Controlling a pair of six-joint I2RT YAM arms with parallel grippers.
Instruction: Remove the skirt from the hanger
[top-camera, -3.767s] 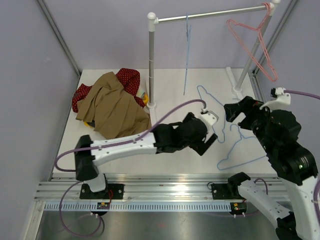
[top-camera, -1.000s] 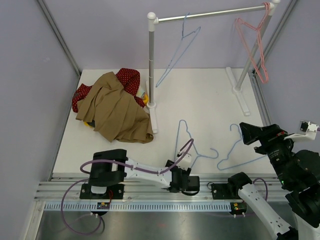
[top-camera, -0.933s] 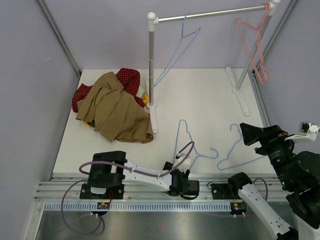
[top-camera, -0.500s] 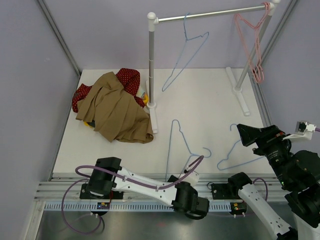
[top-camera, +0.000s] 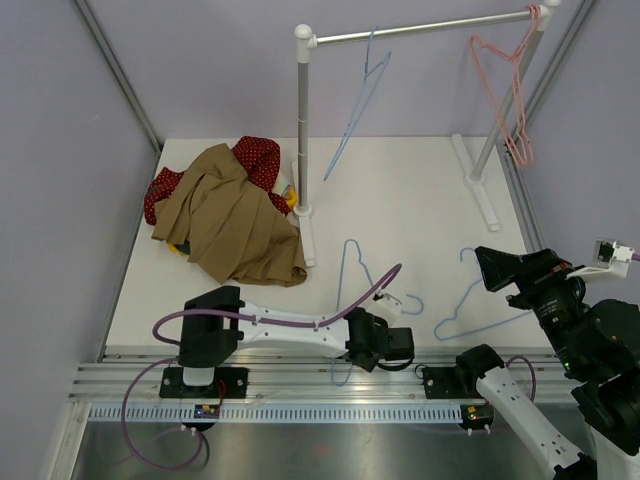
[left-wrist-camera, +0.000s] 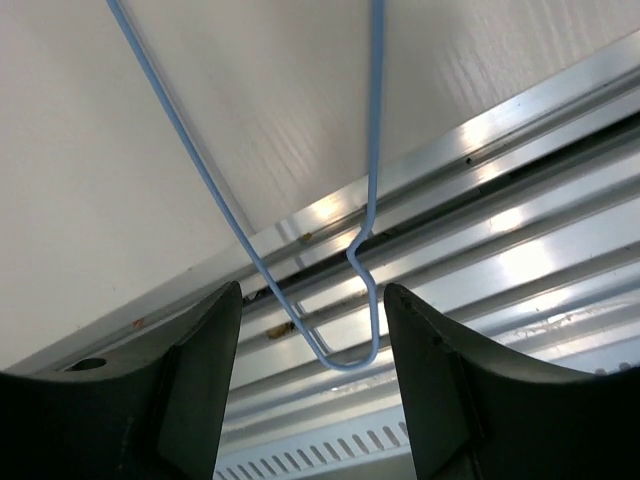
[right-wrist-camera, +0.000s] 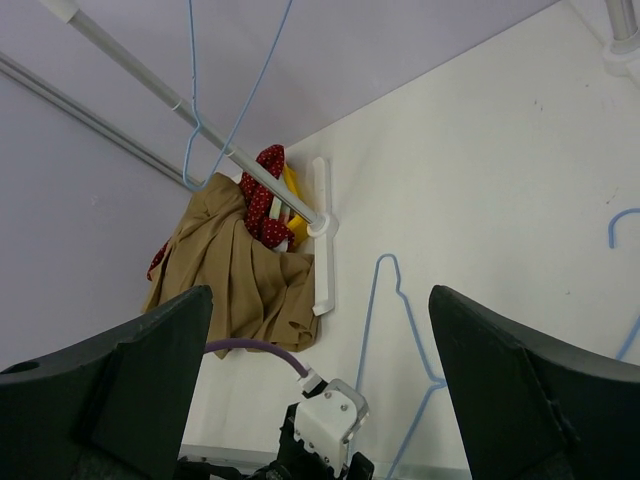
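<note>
Left gripper stood with jaws gaping around a thin blue wire hanger; right gripper gaped, holding nothing. Tan pleated fabric skirt lay at ten o'clock.

I see the skirt in plain tan-brown; the cloth with it is red with small white dots, next to a yellow scrap. The table hanger is pale blue, like the rail hanger; the end hanger is pink. The table is white, the walls lilac, my left cable purple.
</note>
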